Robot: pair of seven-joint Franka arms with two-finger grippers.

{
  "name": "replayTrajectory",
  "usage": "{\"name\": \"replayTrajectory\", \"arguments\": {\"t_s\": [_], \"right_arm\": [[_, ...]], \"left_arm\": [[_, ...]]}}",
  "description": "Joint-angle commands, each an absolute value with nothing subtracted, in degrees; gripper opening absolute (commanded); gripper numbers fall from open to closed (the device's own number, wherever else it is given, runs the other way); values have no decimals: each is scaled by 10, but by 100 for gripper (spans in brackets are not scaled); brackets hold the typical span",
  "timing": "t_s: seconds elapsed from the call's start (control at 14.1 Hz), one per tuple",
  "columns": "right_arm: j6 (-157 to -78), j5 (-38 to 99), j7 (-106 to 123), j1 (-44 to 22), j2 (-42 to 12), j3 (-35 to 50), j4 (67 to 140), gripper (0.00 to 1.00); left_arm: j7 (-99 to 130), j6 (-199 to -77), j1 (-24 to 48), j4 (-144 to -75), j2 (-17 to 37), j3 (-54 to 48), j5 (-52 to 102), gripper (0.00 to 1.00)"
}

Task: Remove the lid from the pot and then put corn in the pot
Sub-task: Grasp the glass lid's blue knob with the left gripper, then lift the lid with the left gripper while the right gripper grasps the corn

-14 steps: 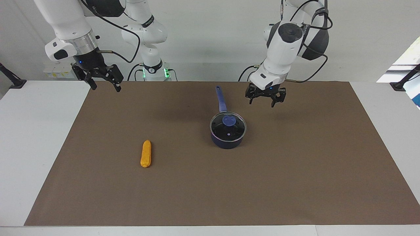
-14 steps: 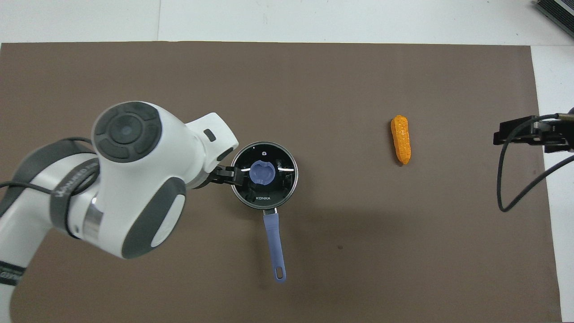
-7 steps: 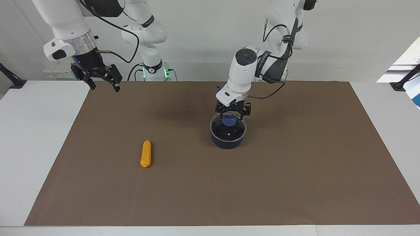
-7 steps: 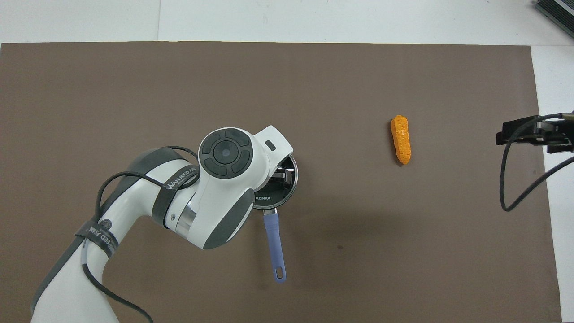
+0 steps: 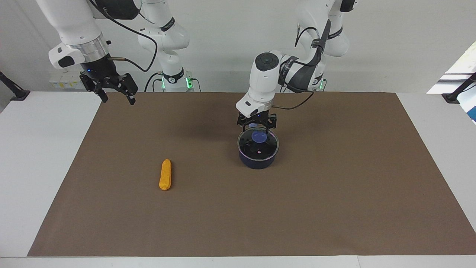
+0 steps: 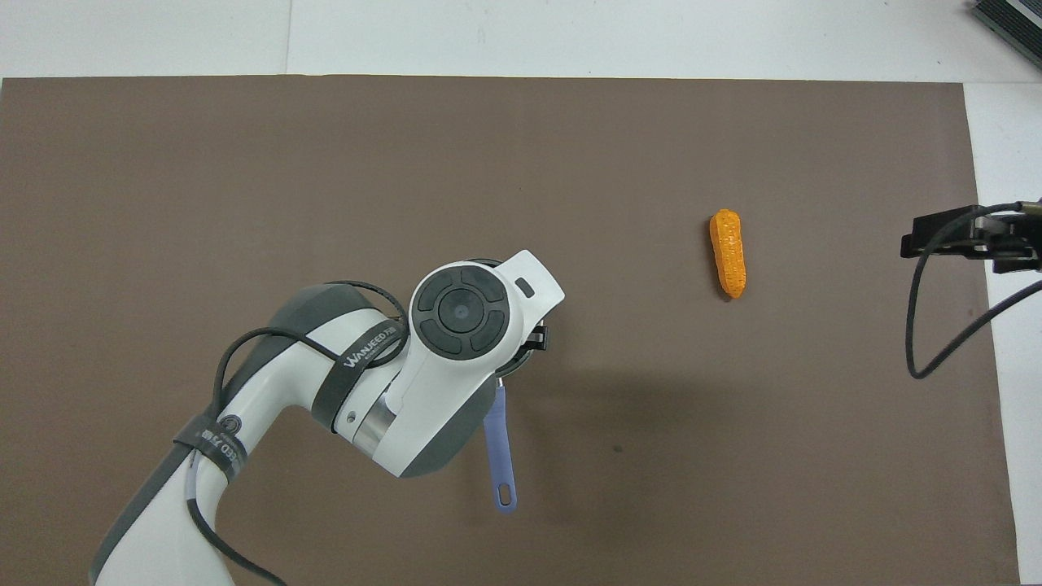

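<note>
The dark blue pot (image 5: 257,159) stands mid-mat with the glass lid (image 5: 264,148) on it. My left gripper (image 5: 257,127) hangs just over the lid's blue knob (image 5: 259,137), fingers open and pointing down on either side of it. In the overhead view the left arm covers the pot and lid; only the pot's long handle (image 6: 501,452) shows, pointing toward the robots. The orange-yellow corn (image 5: 165,174) lies on the mat toward the right arm's end, and also shows in the overhead view (image 6: 728,253). My right gripper (image 5: 117,97) waits open in the air over the mat's edge.
A brown mat (image 5: 334,208) covers most of the white table (image 5: 37,156). Bare mat lies between the corn and the pot. A dark object (image 6: 1009,20) sits at the table's corner farthest from the robots, at the right arm's end.
My left gripper has swung in from the left arm's end of the table to over the pot and come down to the lid's knob. The right arm has barely moved.
</note>
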State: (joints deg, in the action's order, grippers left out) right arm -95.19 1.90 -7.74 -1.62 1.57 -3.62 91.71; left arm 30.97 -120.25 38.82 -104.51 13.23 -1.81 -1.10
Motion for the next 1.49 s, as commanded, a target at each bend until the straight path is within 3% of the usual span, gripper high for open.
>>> {"name": "replayTrajectory", "arguments": {"t_s": [0.0, 0.21, 0.36, 0.5, 0.64, 0.71, 0.78, 0.85, 1.07, 1.42], "right_arm": [[-993, 23, -90, -15, 5, -33, 930, 100], [-1041, 23, -91, -19, -24, -32, 933, 100], [-1075, 22, -91, -21, -53, -31, 933, 100], [-1103, 22, -90, -21, -80, -27, 935, 100], [-1129, 22, -90, -22, -106, -25, 940, 100], [-1149, 22, -90, -33, -119, -25, 942, 100], [-1163, 22, -90, -40, -132, -25, 942, 100], [-1174, 22, -90, -42, -144, -25, 942, 100], [-1224, 22, -90, -55, -175, -25, 957, 100], [-1287, 22, -85, -70, -195, -25, 1005, 100]], "left_arm": [[315, -1208, 386, -1042, 142, -9, -35, 100], [313, -1209, 377, -1042, 144, -9, -34, 99], [313, -1209, 377, -1039, 146, -9, -33, 86], [314, -1215, 377, -1038, 146, -9, -33, 85], [316, -1218, 378, -1038, 147, -9, -33, 76], [319, -1223, 379, -1039, 147, -10, -32, 64], [321, -1233, 384, -1038, 147, -9, -32, 29], [324, -1228, 388, -1030, 146, -9, -32, 0], [343, -1204, 392, -1022, 130, -9, -33, 0], [283, -1122, 355, -1016, 60, -4, -32, 0]]}}
